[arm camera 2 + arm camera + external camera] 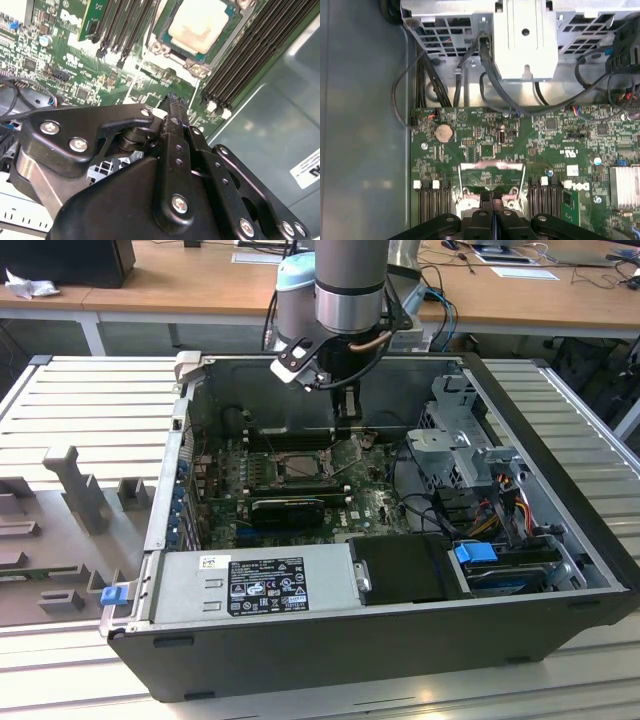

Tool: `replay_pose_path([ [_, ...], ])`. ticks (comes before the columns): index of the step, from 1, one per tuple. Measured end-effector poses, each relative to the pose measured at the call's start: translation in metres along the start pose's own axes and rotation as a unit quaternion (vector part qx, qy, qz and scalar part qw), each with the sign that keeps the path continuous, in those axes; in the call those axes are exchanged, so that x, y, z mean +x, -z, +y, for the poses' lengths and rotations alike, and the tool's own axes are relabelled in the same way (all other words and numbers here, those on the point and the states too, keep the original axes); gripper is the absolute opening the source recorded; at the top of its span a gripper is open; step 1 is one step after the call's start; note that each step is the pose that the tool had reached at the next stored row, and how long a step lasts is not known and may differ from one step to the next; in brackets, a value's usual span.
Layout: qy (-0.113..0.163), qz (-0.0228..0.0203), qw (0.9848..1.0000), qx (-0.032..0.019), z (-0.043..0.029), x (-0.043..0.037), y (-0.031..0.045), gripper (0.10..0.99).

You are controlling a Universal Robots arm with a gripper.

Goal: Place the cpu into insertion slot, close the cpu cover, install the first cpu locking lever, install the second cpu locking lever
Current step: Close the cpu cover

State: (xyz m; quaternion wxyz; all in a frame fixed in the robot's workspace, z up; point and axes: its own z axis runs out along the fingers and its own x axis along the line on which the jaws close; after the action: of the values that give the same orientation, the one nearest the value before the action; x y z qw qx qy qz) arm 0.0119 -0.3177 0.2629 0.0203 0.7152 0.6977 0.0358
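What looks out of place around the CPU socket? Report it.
The cpu cover stands tilted up and open beside the insertion slot, while the cpu already lies in it. The shut gripper is right at the cover. Nothing looks damaged or spilled.

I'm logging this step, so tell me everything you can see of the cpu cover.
The cpu cover is a thin, shiny silver metal frame with a square window showing green board through it. It stands tilted up, not closed, beside the seated cpu. The shut gripper sits at its edge; contact is unclear.
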Motion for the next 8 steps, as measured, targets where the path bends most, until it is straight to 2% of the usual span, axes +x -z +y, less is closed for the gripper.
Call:
replay_pose_path([
  [8, 0.0, 0.0001, 1.0, 0.0, 0.0081, 0.0002, -0.0008, 0.106],
])
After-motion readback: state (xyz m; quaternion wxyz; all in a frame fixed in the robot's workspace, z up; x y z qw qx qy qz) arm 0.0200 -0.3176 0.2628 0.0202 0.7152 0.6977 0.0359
